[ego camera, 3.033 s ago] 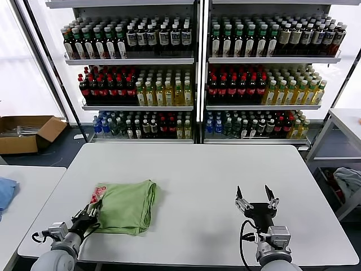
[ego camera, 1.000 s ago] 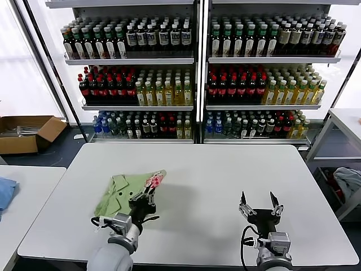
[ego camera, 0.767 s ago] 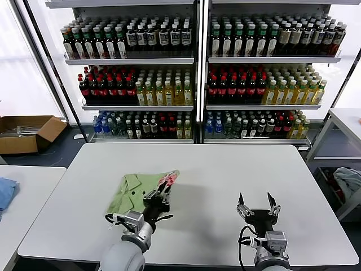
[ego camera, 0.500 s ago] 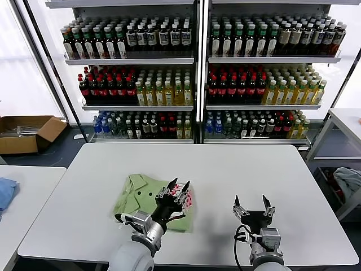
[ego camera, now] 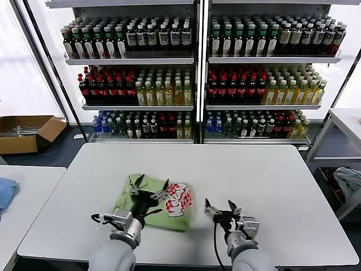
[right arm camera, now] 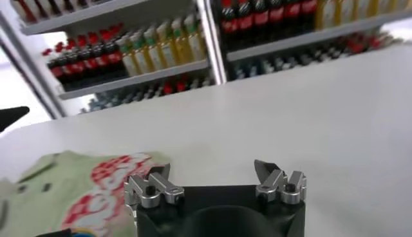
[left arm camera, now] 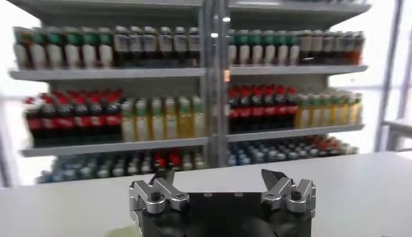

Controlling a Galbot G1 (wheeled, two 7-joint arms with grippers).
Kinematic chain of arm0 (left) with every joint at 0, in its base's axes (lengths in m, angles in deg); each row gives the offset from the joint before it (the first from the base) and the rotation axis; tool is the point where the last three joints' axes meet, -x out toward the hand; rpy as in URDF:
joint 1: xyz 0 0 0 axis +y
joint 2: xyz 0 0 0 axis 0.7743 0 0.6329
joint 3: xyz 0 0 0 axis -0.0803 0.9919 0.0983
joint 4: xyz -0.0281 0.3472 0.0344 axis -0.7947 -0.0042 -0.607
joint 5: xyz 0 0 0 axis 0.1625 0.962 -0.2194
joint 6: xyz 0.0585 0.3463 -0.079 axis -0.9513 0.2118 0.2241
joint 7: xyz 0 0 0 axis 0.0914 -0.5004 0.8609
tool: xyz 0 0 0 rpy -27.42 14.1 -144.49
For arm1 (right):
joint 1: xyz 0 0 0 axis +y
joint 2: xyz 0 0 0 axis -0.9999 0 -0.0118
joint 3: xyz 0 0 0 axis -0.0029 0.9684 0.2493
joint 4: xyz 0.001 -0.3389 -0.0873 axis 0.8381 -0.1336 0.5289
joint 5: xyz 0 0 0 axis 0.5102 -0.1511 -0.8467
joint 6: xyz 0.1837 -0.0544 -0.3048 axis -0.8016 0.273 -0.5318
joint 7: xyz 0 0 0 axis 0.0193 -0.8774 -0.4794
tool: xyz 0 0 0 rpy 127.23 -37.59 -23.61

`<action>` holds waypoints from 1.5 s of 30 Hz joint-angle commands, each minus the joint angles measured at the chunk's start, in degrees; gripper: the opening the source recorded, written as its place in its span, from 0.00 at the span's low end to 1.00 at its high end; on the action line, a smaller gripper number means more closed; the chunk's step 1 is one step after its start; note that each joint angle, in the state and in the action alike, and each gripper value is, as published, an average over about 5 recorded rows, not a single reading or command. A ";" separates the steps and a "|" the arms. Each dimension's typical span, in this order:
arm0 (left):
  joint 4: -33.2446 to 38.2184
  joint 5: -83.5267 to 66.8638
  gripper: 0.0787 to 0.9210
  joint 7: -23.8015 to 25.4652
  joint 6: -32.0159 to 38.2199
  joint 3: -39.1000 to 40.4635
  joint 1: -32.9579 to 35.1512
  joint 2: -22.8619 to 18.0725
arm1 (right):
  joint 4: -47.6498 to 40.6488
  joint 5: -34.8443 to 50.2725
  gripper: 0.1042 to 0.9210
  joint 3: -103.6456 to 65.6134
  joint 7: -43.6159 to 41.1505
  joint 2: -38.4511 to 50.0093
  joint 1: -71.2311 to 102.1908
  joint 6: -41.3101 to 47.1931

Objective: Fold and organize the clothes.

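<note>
The folded shirt (ego camera: 157, 201) lay on the table (ego camera: 271, 180) — left gripper (ego camera: 150, 191) spread above it, right gripper (ego camera: 220, 208) spread just beside it.

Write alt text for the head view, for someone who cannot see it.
A folded light green shirt with its red-and-white checkered print facing up lies on a white table. The open left gripper hovers over it, the open right gripper beside it; bottle shelves stand behind.

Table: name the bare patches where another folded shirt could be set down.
Bare table runs from the right gripper to the right edge and behind the shirt toward the shelves. It is crowded front-left, where the left gripper hangs over the shirt.
</note>
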 commanded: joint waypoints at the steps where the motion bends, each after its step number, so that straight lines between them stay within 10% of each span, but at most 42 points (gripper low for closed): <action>1: 1.61 1.81 0.88 -1.99 -0.55 -10.75 3.01 2.42 | -7.06 11.87 0.88 9.95 4.83 -3.00 -9.05 1.44; 11: 1.17 0.85 0.88 -2.43 -0.54 -11.74 3.44 2.67 | -10.54 11.70 0.82 9.60 8.43 -5.93 -8.09 1.32; 34: 1.63 0.04 0.88 -3.25 -0.53 -11.52 4.35 1.17 | -4.58 4.25 0.03 7.47 5.89 -1.19 -7.44 1.33; 45: 2.61 -0.23 0.88 -3.72 -0.41 -11.03 4.70 -0.28 | -3.39 3.80 0.00 -2.31 2.52 14.24 -6.19 1.45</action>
